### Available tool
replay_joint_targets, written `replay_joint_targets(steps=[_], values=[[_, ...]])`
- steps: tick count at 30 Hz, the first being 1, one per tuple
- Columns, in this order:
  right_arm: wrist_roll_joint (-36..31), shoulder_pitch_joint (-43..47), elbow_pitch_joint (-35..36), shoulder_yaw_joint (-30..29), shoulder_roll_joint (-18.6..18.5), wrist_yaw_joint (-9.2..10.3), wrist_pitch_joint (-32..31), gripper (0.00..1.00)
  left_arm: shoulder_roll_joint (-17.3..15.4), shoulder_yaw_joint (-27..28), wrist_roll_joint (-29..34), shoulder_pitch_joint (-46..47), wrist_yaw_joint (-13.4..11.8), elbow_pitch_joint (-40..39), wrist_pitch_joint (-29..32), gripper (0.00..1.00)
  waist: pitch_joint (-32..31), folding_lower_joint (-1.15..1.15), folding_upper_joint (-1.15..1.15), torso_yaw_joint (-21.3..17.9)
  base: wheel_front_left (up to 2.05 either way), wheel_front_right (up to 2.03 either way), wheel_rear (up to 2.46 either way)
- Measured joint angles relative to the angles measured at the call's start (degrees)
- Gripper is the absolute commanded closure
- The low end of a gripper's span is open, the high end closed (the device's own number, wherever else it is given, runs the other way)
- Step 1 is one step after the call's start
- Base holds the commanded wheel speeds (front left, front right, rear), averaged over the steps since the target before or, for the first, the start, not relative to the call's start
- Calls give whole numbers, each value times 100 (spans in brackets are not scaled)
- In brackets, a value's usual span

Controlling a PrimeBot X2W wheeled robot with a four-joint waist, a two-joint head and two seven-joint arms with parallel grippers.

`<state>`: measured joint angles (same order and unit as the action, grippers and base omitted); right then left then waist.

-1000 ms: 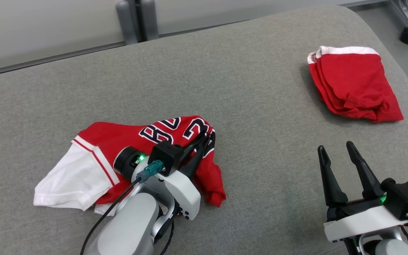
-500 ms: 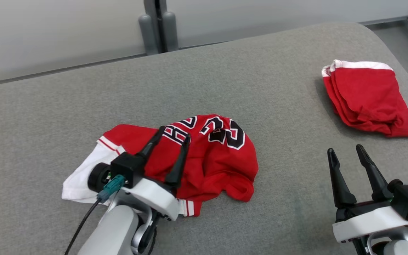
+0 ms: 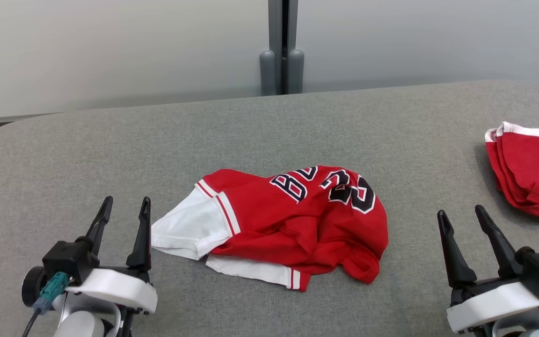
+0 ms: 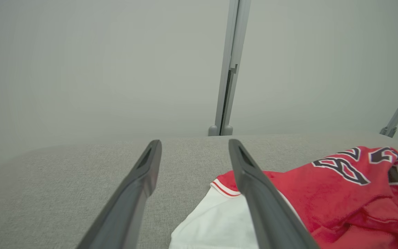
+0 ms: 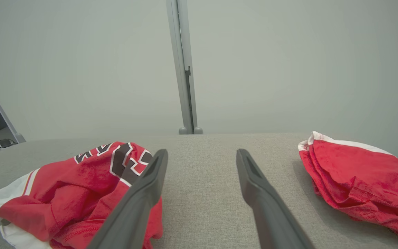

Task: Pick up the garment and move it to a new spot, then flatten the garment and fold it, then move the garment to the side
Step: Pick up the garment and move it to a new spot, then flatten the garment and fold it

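The red shirt (image 3: 293,224) lies crumpled in the middle of the grey padded table (image 3: 269,126), with its black numbers facing up and a white part spread toward the robot's left. The left gripper (image 3: 127,200) is just beside that white part and the right gripper (image 3: 459,210) is near the shirt's other side. Both have their fingers apart with nothing between them. A folded red garment (image 3: 531,173) rests near the table's right edge.
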<state>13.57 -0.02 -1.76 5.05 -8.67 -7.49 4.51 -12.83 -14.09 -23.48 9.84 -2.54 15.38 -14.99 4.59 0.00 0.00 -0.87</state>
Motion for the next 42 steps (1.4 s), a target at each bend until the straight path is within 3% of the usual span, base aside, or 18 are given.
replay_joint_targets(steps=[9,21,42], values=[[10,288,-41,45,-77,0,-109,0,-198,21,-115,-610,145,-246,18,0,-406,0,0,228,0,0,0],[5,679,151,1,-96,0,-270,0,-241,-73,-109,-1196,-69,-745,105,0,-730,0,0,289,0,0,0],[-8,765,287,-12,-27,0,-350,0,-327,-140,-103,-1320,-258,-1094,289,0,-749,0,0,307,0,0,0]])
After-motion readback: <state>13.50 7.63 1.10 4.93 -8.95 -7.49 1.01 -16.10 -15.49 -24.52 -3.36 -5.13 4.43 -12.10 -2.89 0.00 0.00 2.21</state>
